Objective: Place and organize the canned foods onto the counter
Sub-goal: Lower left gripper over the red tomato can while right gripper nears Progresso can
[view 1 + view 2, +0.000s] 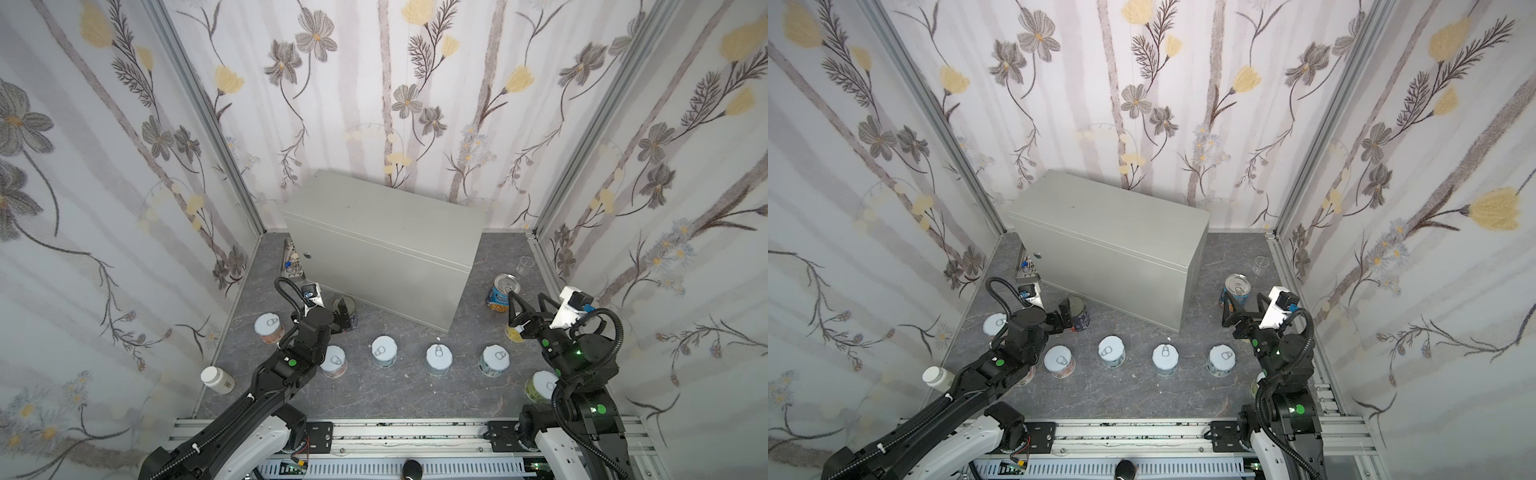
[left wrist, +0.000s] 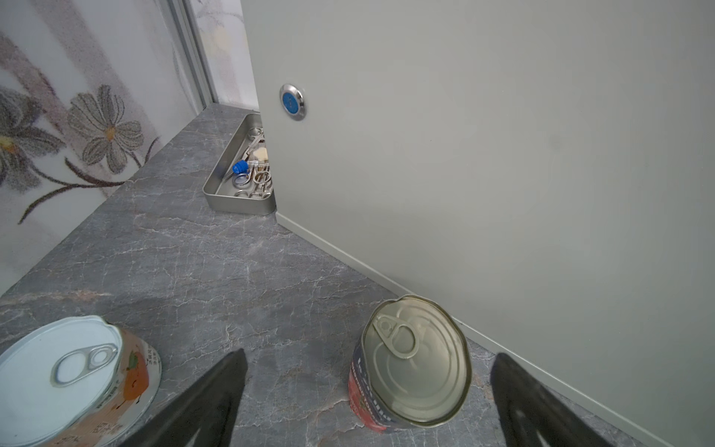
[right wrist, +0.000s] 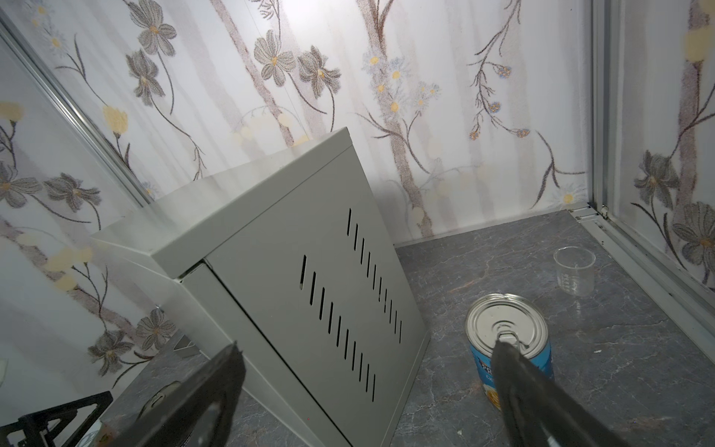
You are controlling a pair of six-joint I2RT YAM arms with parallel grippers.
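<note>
- Steel navy-red can (image 2: 416, 363) stands on the floor (image 1: 415, 399) at the 7 o'clock corner of the counter (image 1: 374, 216), just beside the front panel. Left gripper (image 2: 369, 358) is spread wide with the can between its fingers. No contact that I can see.
- Risk there?
- Tight gap between can and panel. The far finger could scrape the panel or shove the can before it clamps.
- Right side?
- Right gripper (image 1: 512, 311) is spread too and holds nothing. Blue can (image 1: 500, 293) stands off the counter's 4 o'clock end. The wrist view puts one fingertip over its lid, so the can isn't centred in the gap. Closing from there likely clips the rim and tips it toward the clear cup (image 3: 574, 271) at its 1 o'clock.
- Anything else?
- Short cans (image 1: 384, 351) sit in a row at the counter's 6 o'clock, some partly under the arms. A low swing knocks them. Counter top is bare and high, so a shallow lift hits the edge.
</note>
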